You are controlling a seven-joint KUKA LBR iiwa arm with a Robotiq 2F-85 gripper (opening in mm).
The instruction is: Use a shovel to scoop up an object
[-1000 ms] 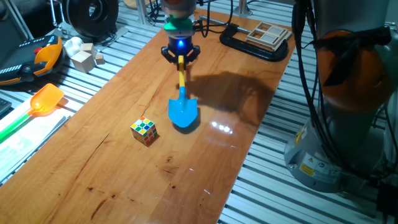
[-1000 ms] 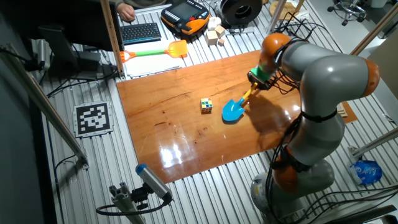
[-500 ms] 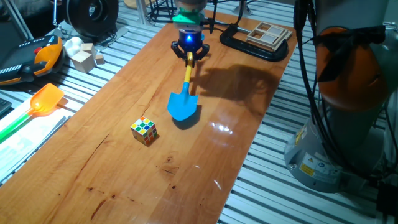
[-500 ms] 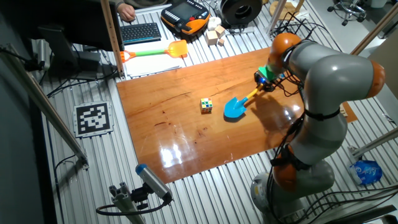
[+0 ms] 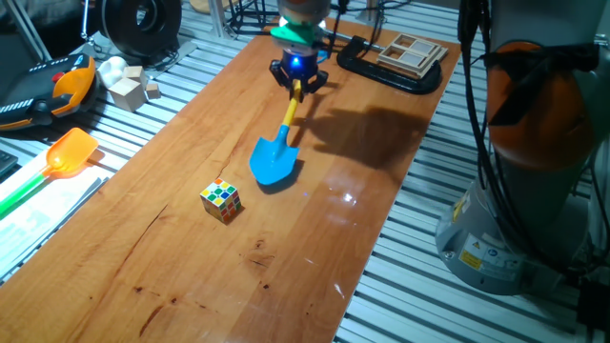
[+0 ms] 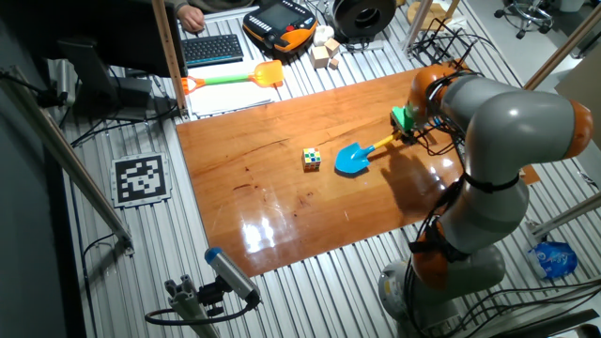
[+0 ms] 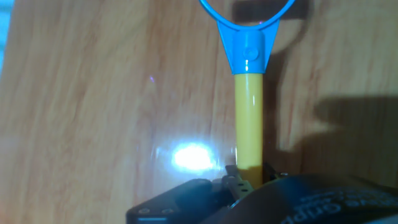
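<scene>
The shovel (image 5: 274, 160) has a bright blue blade resting on the wooden table, and its yellow shaft (image 5: 289, 110) slopes up to my gripper (image 5: 297, 81), which is shut on the shaft's far end. From the other fixed view the blade (image 6: 352, 159) lies just right of the object, a small multicoloured cube (image 6: 312, 159). That cube (image 5: 220, 200) stands apart from the blade, a short gap to its front left. In the hand view the yellow shaft (image 7: 249, 118) runs from between my fingers up to the blue blade neck (image 7: 247, 46). The cube is out of the hand view.
An orange scoop with a green handle (image 5: 67, 152) lies off the table's left side. Pale wooden blocks (image 5: 132, 90) sit at the back left. A black clamp and wooden tiles (image 5: 405, 57) rest at the table's far right corner. The table's right edge (image 5: 381, 238) drops to slatted metal.
My gripper has drawn back toward the table's far end. The shaft has tilted flatter, and the blade has slid slightly left, nearer the cube. The cube has not moved.
</scene>
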